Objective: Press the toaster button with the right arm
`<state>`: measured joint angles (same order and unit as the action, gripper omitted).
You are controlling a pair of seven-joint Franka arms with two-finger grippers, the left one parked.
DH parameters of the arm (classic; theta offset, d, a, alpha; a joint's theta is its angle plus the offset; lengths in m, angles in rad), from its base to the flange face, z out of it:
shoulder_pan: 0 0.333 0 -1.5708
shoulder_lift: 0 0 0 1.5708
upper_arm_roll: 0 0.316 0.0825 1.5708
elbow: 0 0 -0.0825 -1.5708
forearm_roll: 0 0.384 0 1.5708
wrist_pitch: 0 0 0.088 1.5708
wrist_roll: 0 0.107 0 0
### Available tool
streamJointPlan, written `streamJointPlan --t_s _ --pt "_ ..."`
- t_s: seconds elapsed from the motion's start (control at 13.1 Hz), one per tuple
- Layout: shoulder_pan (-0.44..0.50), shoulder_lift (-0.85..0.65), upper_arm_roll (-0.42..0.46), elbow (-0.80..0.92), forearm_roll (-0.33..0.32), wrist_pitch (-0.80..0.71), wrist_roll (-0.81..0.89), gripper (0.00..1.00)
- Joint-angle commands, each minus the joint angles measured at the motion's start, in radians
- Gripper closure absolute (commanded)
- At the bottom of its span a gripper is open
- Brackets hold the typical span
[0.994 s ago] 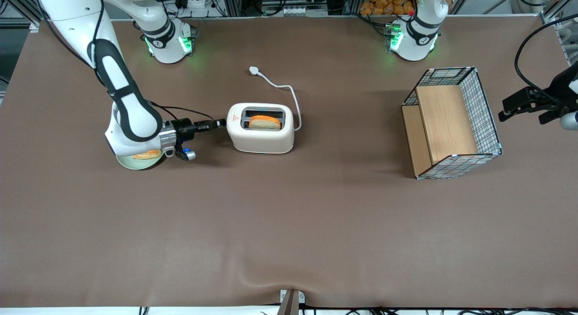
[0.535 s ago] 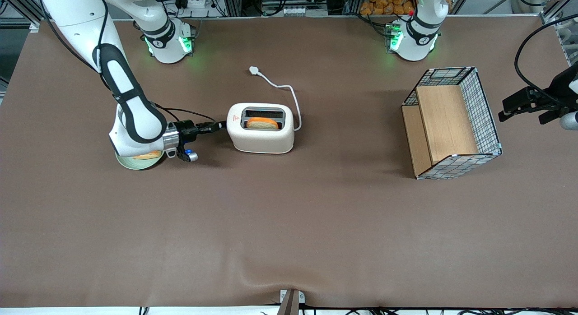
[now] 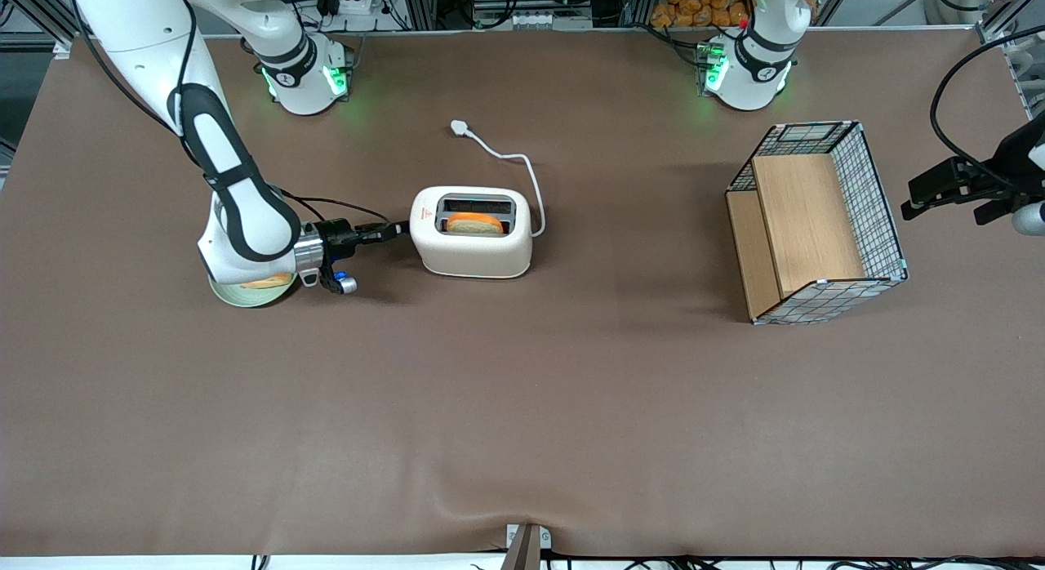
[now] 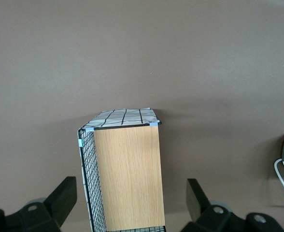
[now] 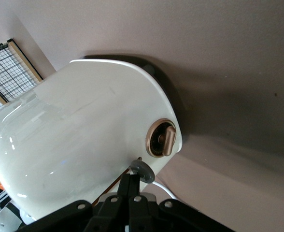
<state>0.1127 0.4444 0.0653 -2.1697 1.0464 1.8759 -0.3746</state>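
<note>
Toaster point(image 3: 471, 245) cream-white, rounded; closed gripper point(image 5: 134, 189) touching toaster button point(image 5: 142, 170).

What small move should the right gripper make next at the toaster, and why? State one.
Probably ease off the toaster button a short way. The gripper, fingers shut, has its tips at that grey tab on the toaster's narrow end, and the tab is at the bottom of its track, so it has likely latched.
</note>
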Motion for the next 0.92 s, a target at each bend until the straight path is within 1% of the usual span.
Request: streamJointPlan --t_s 0.0,0.23,0.54,0.69,0.76,0.84 --pt "0.051 0.112 0.008 0.007 0.046 0.137 -0.064 1.00" --pt "0.033 0.096 0.007 0.019 0.043 0.123 -0.053 1.00" --pt "-0.002 0.062 -0.004 0.066 0.027 0.034 -0.011 1.00" --pt "-0.011 0.045 -0.007 0.077 0.020 0.034 -0.003 1.00" --pt "-0.021 0.040 -0.012 0.091 0.005 0.032 0.008 1.00" --pt "-0.030 0.040 -0.013 0.114 -0.024 0.020 0.022 0.99"
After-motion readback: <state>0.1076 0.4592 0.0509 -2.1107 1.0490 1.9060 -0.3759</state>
